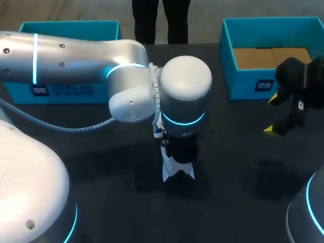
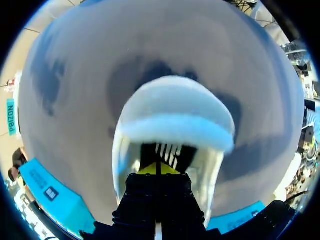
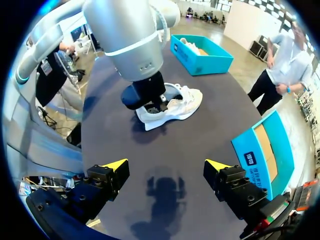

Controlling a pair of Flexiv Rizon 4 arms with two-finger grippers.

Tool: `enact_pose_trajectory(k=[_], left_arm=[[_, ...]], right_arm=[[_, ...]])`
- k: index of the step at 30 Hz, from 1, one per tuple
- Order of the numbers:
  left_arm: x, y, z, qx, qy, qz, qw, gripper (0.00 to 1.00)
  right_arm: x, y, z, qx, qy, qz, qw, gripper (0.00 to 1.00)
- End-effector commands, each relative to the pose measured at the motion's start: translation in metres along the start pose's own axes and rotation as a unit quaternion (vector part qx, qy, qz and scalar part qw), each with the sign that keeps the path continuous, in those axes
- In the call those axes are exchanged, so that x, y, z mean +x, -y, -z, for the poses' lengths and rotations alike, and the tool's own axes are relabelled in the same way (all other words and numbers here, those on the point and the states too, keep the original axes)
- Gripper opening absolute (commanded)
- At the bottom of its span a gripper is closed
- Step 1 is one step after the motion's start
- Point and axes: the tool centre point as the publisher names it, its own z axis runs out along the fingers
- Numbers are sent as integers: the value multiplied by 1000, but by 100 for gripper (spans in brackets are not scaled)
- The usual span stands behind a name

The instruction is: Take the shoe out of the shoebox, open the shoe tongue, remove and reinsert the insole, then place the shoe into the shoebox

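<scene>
table: black, matte, fills the middle and bottom of the frame | box: teal, open-topped, upper left of the frame at the table's far edge, partly hidden | label: small, on the box's near wall | inside the box: something white, too small to make out

From high above and behind, looking steeply down on the dark table, far enough back to take in the left-hand box and the right-hand box at its far edge. From the left wrist, pressed right up against the white shoe, staring into its opening (the table all around it, both boxes at the edges). From the right wrist, high over the table and well back, facing across it toward that same shoe and the left arm over it, both shared with the overhead view.
</scene>
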Motion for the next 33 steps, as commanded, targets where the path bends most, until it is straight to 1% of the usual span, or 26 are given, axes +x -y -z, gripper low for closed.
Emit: enact_pose_trajectory(k=[1,2,3,4,8,11,12,13,14,16,17,18,19,33], left_arm=[[3,-9,19,-53,-11,11,998,0],[3,-12,20,-60,-9,13,998,0],[2,-14,22,-58,-6,18,998,0],[2,-17,23,-74,-11,17,997,0],[2,-25,26,-83,-7,22,996,0],[2,-26,26,-86,-9,13,996,0],[2,-26,27,-80,-8,12,997,7],[3,-25,27,-80,-10,8,997,18],[4,-24,26,-76,-11,4,997,24],[5,-23,25,-80,-13,4,997,39],[6,-23,24,-76,-16,4,997,68],[6,-23,24,-77,-17,4,997,90],[7,-23,24,-77,-17,5,997,100],[9,-23,24,-74,-21,0,997,100]], right_arm=[[-1,-1,-1,2,-1,0,1000,100],[-1,-1,-1,2,-1,0,1000,100],[-1,-1,-1,2,-1,0,1000,100],[-1,-1,-1,2,-1,0,1000,100],[-1,-1,-1,2,-1,0,1000,100],[-1,-1,-1,2,-1,0,1000,100],[-1,-1,-1,2,-1,0,1000,100],[-1,-1,-1,2,-1,0,1000,100],[-1,-1,-1,2,-1,0,1000,100],[-1,-1,-1,2,-1,0,1000,100],[-1,-1,-1,2,-1,0,1000,100],[-1,-1,-1,2,-1,0,1000,100],[-1,-1,-1,2,-1,0,1000,100],[-1,-1,-1,2,-1,0,1000,100]])
